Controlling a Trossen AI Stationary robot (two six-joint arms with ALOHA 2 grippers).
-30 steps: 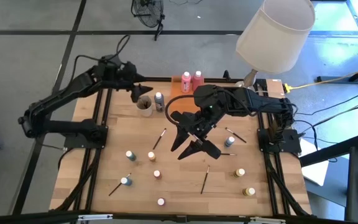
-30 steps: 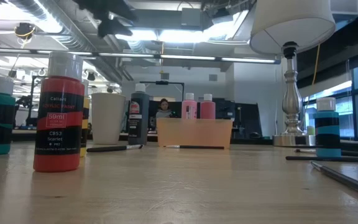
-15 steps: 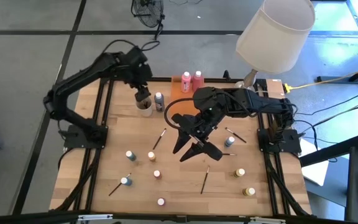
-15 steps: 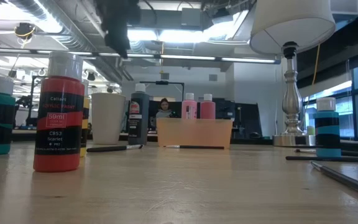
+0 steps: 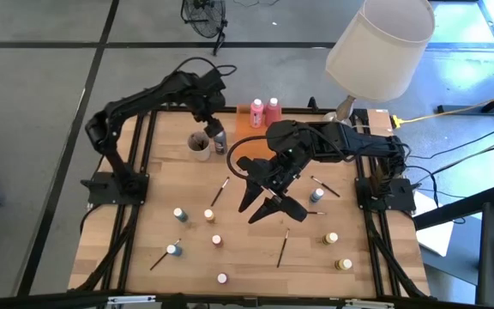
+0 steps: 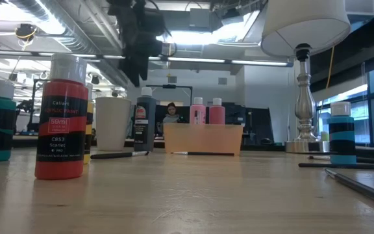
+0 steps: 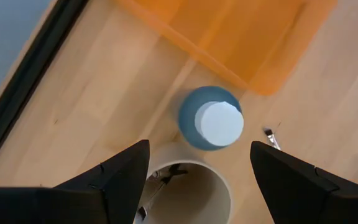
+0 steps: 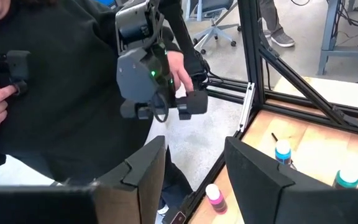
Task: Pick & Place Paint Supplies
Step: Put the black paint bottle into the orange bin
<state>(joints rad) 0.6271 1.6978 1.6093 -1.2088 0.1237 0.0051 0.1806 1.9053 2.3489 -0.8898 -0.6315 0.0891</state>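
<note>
The orange tray stood at the far edge of the wooden table and serves here as the landmark. Two pink squeeze bottles stood in the tray at its lamp side. A dark squeeze bottle stood just beside the tray's near corner, with the off-white cup touching or nearly touching it on the side away from the tray. The left gripper hung over the dark bottle and the cup, fingers spread wide and holding nothing; in the left wrist view the white-capped bottle showed between the fingers.

The right gripper hovered above the table's middle, well nearer than the tray, jaws part-way apart with nothing between them. Open wood lay between the tray and that gripper.

Since the earlier frames the left arm had lowered and turned its gripper above the cup. The right arm had not moved.

Small white-capped paint pots and thin paintbrushes lay scattered across the near half of the table, well apart from the tray. A lamp stood at the far right corner. The right wrist view showed a person in dark clothing beyond the table frame.
</note>
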